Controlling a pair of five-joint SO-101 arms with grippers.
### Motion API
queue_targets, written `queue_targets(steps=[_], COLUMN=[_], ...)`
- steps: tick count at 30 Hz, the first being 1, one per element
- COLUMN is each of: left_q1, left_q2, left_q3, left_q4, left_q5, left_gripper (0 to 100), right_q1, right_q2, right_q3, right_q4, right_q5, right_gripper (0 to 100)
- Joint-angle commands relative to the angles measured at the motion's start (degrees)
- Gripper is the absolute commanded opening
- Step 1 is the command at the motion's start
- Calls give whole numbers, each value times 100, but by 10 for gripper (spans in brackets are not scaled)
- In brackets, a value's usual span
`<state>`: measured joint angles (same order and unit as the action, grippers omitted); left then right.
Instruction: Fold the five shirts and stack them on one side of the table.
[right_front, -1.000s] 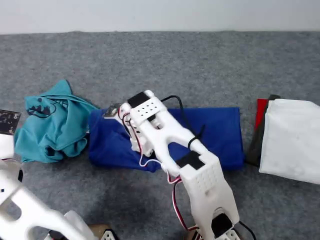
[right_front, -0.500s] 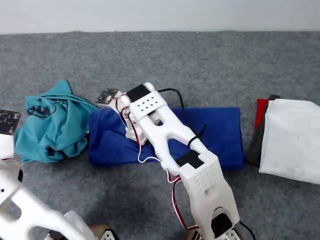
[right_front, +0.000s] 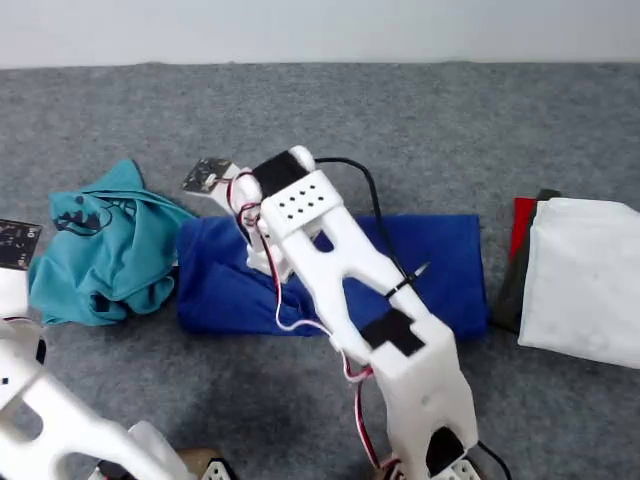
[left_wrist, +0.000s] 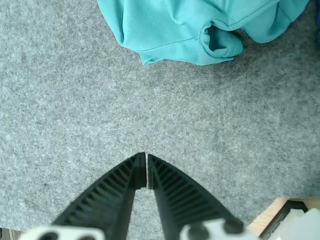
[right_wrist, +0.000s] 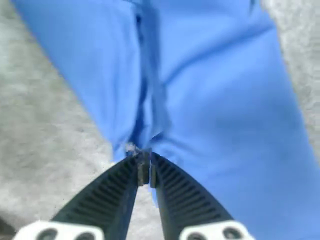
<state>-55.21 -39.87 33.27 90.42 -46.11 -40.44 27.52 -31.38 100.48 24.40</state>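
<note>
The blue shirt (right_front: 440, 262) lies as a long folded band across the middle of the grey table cover (right_front: 400, 130). The right arm (right_front: 330, 250) reaches over it toward the end that faces the teal shirt (right_front: 105, 245). In the right wrist view, the right gripper (right_wrist: 143, 167) has its black ribbed fingers (right_wrist: 172, 182) pressed together on a small pinch of the blue shirt's (right_wrist: 225, 100) edge, and creases in the fabric run up from the tips. The teal shirt sits crumpled just beside that end of the blue shirt, touching it or nearly so. Past the blue shirt's opposite end, a folded white shirt (right_front: 585, 280) rests on a stack, with a red shirt (right_front: 522, 225) and a dark shirt (right_front: 512, 290) showing at the side facing the blue shirt. The left gripper (left_wrist: 146, 169) hangs over bare grey cover beyond the teal shirt (left_wrist: 190, 25), away from the blue shirt. Its fingers (left_wrist: 120, 187) meet at the tips with nothing between them.
</note>
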Motion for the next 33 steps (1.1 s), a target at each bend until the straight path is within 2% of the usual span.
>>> queue_targets(steps=[1, 7, 10, 14, 18, 22, 27, 30, 33], left_q1=[44, 44, 44, 44, 44, 44, 26, 0, 9], left_q2=[-132, -132, -132, -132, -132, -132, -141, -141, -141], left_q3=[-48, -48, -48, -48, -48, -22, -48, -198, -470], left_q4=[-97, -97, -97, -97, -97, -97, -62, -18, 211], left_q5=[-53, -53, -53, -53, -53, -53, -35, -26, 26], left_gripper=[15, 15, 15, 15, 15, 15, 15, 15, 15], right_q1=[-444, -541, -198, 321, 585, 593, 567, 629, 804], right_q2=[-831, -796, -391, 374, 1033, 1121, 954, 804, 453], right_q3=[422, 1284, 1275, 1266, 1231, 958, -79, -545, -536], right_q4=[259, 145, -268, -901, -1218, -1147, -277, 251, 251], right_q5=[-290, -290, -220, 264, 360, 334, 290, 44, -229], right_gripper=[10, 10, 10, 10, 10, 10, 10, 10, 10])
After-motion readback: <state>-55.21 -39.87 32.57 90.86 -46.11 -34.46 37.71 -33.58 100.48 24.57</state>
